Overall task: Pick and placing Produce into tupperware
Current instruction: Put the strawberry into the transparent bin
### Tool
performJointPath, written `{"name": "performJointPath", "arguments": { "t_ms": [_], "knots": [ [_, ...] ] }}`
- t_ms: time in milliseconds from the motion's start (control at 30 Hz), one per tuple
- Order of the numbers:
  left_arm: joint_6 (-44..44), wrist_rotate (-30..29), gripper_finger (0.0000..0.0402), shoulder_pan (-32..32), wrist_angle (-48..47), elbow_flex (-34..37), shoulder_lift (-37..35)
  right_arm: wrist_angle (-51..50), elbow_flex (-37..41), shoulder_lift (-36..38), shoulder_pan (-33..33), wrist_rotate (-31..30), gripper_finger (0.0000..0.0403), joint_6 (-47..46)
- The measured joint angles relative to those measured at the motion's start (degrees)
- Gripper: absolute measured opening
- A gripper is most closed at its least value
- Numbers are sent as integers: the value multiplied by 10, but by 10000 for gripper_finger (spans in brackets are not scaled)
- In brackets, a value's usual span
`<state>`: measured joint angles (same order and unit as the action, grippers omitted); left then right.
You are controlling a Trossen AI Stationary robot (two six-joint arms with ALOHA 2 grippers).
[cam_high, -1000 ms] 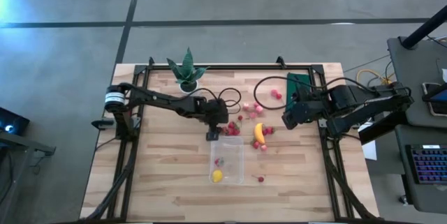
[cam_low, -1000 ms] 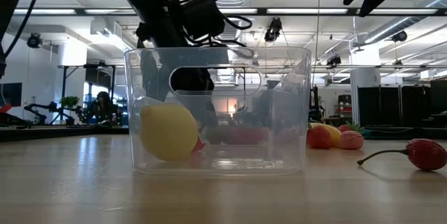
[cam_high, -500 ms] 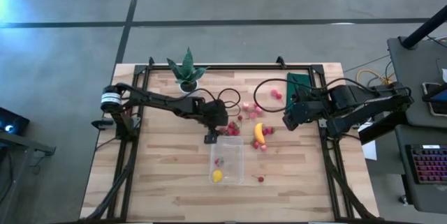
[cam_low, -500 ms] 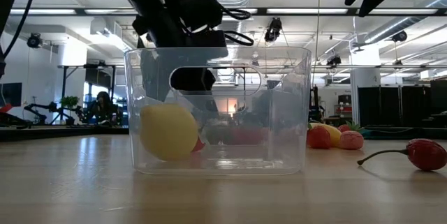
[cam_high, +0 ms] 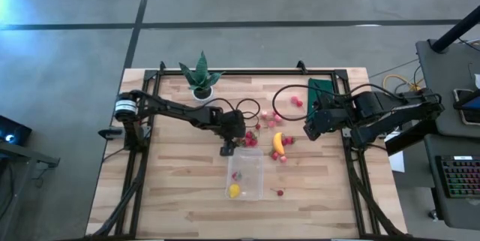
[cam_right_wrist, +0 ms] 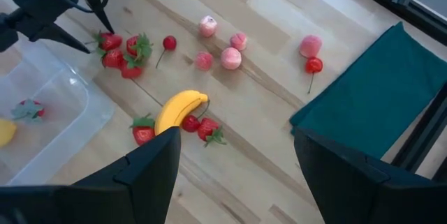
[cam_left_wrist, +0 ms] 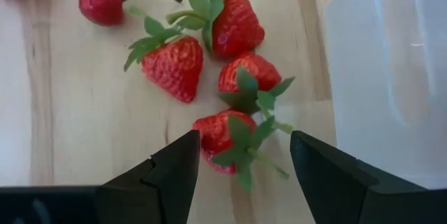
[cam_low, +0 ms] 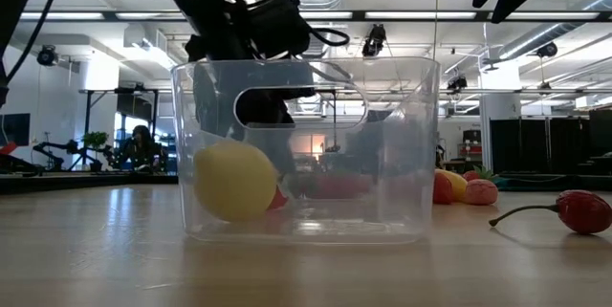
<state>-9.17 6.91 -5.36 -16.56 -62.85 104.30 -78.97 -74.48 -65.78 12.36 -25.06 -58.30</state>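
Left claw (cam_left_wrist: 241,161): fingers spread, low over a cluster of four red strawberries w/ green leaves (cam_left_wrist: 209,63); nearest berry (cam_left_wrist: 222,135) sits between the two fingertips, not pinched. In high view the claw (cam_high: 229,147) is at the far left corner of the tub, just outside its wall.
Right claw (cam_right_wrist: 234,161): fingers spread, nothing in them; hangs above the desk's right side, well apart from the tub, near the flat dark green rectangle (cam_right_wrist: 370,91).
Tub: clear see-through rectangular plastic tub w/ rounded corners (cam_high: 245,172), mid desk, nearer the front edge; upright, w/ a slot handle in the side wall in low view (cam_low: 306,149).
In tub: small yellow lemon-like fruit (cam_low: 234,181) at the near end, one red strawberry (cam_high: 236,174) farther in.
Loose produce: small yellow banana (cam_right_wrist: 178,109) right of the tub w/ a few strawberries touching or just beside it; pink round pieces (cam_right_wrist: 222,55) and a red cherry w/ stem (cam_right_wrist: 168,43) farther back; one red cherry-like piece (cam_high: 280,192) on the desk near the tub's right front corner.
Desk: light wood plank desk (cam_high: 180,188) w/ black frame rails.
Other: spiky green plant in a white pot (cam_high: 199,78) at the far left of the desk, well apart from the produce.
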Motion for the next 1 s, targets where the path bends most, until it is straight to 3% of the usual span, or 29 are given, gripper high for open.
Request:
{"name": "performJointPath", "arguments": {
  "t_ms": [233,467,1000],
  "knots": [
    [0,-8,209,0,-3,1,4,0,0,0,0,0,272,-2],
    [-4,-66,209,-1,7,3,3,1,0,0,0,0,272,-2],
    [-4,-55,209,-3,11,5,3,0,0,0,0,-3,272,0]
  ]
}}
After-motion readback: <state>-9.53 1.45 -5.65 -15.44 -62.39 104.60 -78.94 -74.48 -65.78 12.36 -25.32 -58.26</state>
